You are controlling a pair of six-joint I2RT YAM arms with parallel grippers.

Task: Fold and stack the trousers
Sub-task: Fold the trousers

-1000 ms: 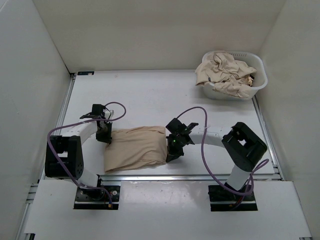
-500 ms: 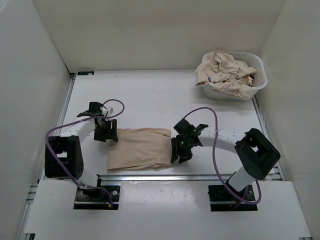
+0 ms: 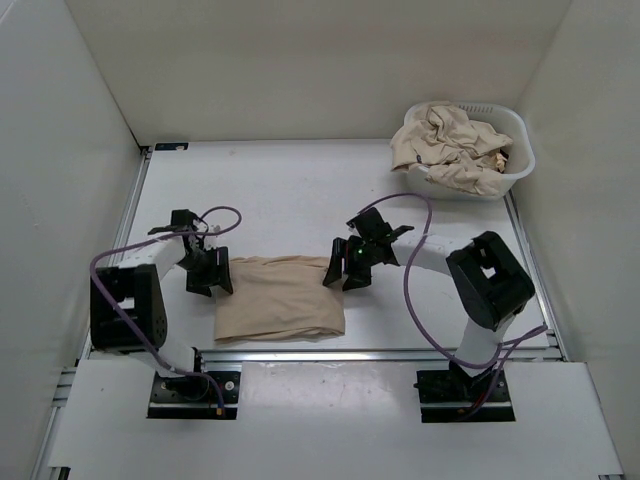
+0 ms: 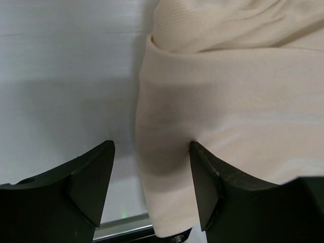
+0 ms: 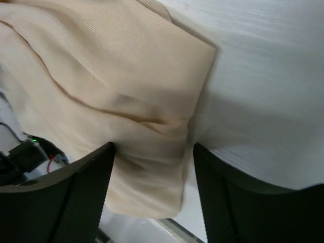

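Right claw (image 3: 346, 273) now atop trousers (image 3: 280, 310)

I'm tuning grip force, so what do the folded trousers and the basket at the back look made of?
The folded trousers look like thin, soft, matte knit fabric: fine ribbing and soft creases show in the right wrist view. The basket looks like smooth white moulded plastic with a rigid rim, though its surface is too small to judge closely.

Plain white walls (image 3: 300, 60) enclose a white table (image 3: 290, 190) under soft, even light.
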